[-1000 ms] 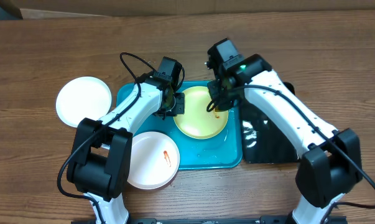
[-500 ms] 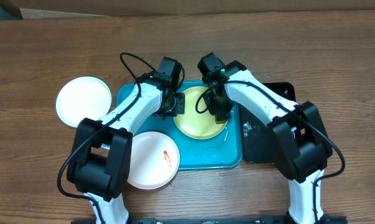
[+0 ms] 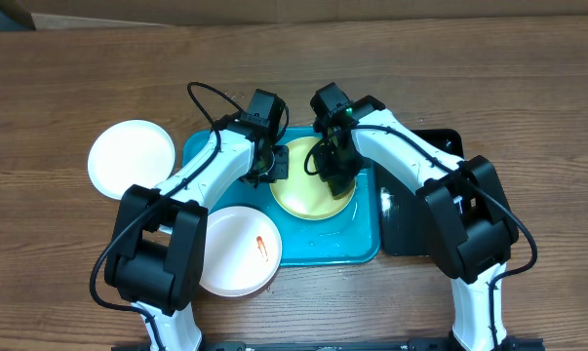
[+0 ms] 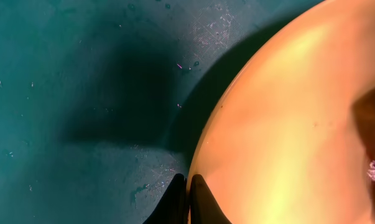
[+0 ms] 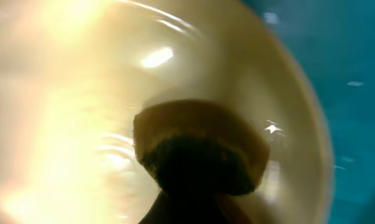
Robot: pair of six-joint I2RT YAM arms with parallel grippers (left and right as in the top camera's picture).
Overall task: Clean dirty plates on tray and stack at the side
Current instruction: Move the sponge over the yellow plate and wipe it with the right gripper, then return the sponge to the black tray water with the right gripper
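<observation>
The pale yellow-green plate [image 3: 303,195] lies on the turquoise tray [image 3: 328,246]. My left gripper [image 3: 275,165] is shut on the plate's left rim; the left wrist view shows its fingers [image 4: 188,190] pinching the plate's edge [image 4: 287,124] over the tray floor [image 4: 81,93]. My right gripper [image 3: 334,175] is shut on a yellow-brown sponge [image 5: 199,127] and presses it onto the plate's right half [image 5: 63,112]; its fingertips [image 5: 193,193] are hidden behind the sponge. A white plate with a red smear [image 3: 237,249] overlaps the tray's front left edge. A clean white plate [image 3: 131,159] sits on the table to the left.
A black glossy tray [image 3: 420,219] lies against the turquoise tray's right side, partly under my right arm. The wooden table [image 3: 528,117] extends around it. A cable loops above my left arm [image 3: 201,97].
My right gripper has moved left from the plate's right rim onto the plate and then slid slightly toward the front. My left gripper has kept its hold on the rim.
</observation>
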